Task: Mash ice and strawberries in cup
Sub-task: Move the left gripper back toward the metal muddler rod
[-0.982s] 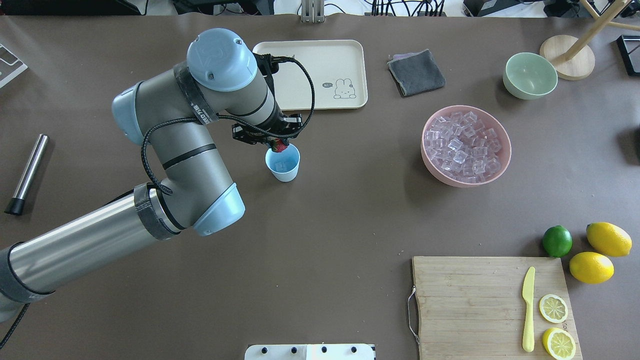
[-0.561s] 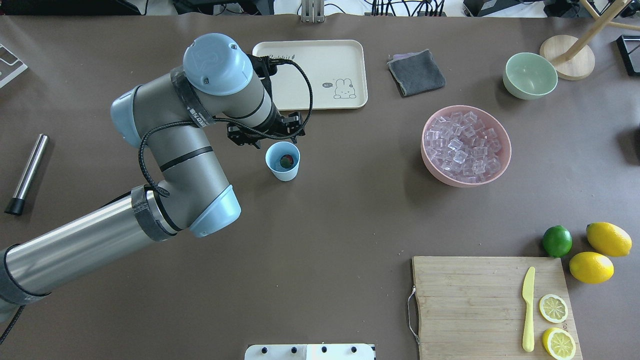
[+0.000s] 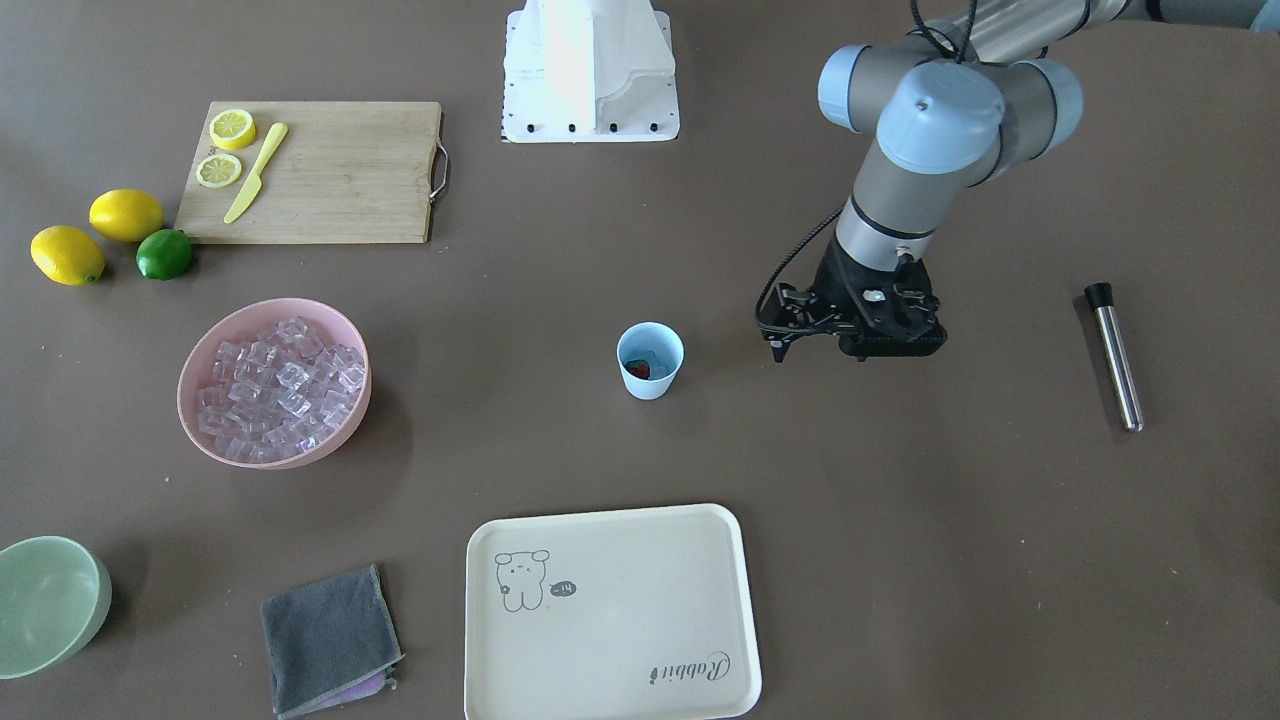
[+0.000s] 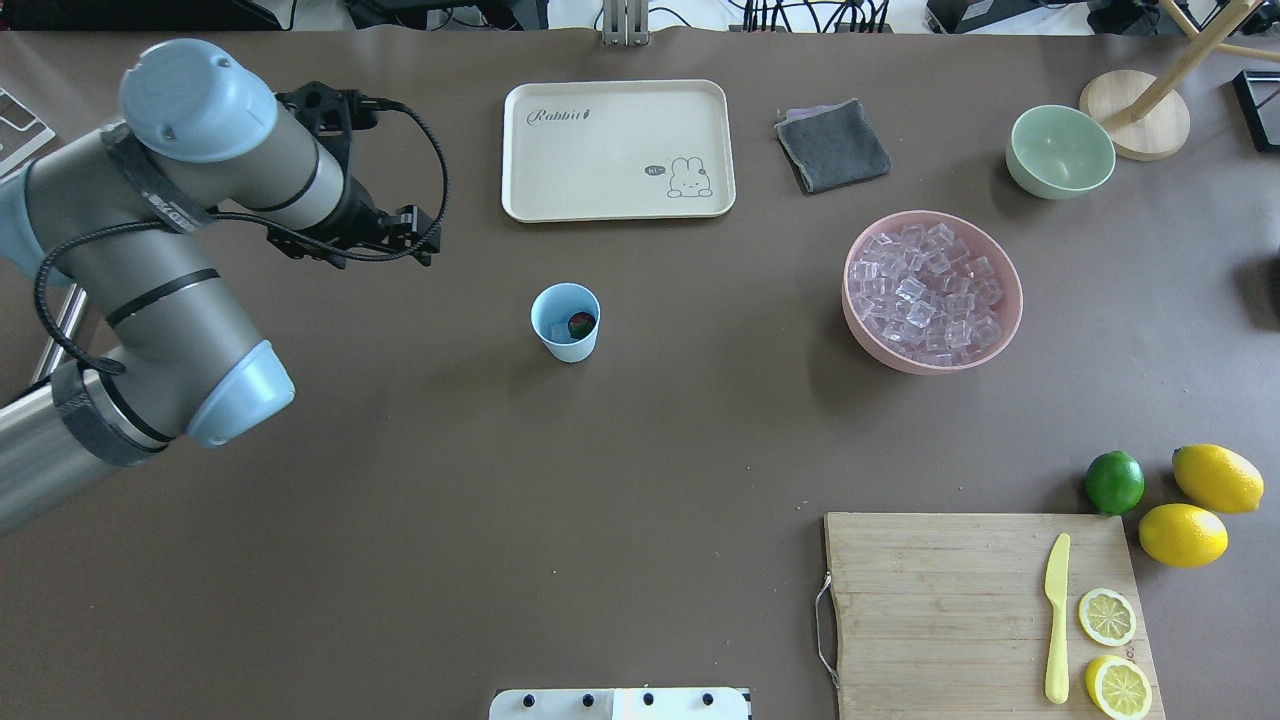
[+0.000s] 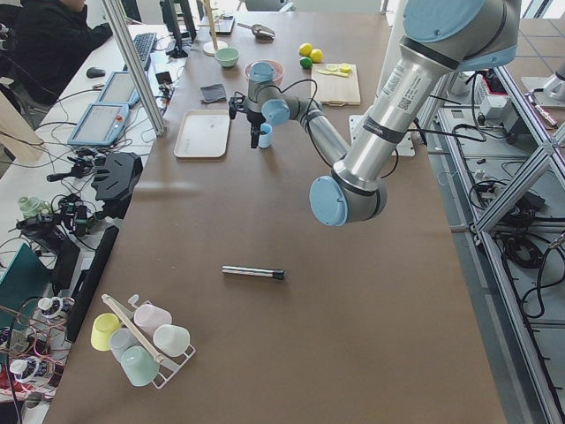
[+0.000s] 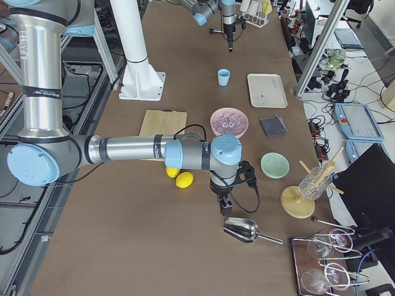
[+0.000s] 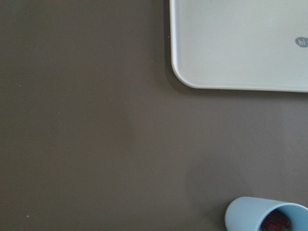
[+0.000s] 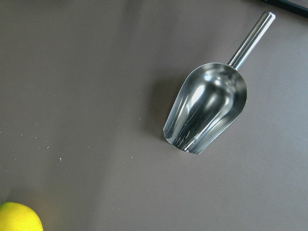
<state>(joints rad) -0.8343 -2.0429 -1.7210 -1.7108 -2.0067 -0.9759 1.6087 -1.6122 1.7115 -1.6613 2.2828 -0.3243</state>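
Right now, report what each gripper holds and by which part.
Left gripper holds nothing; the strawberry lies in the cup. Right gripper hangs over the scoop, seemingly empty too.

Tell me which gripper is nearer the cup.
Left. The left gripper hangs a short way left of the cup; the right gripper is far off, above the metal scoop.
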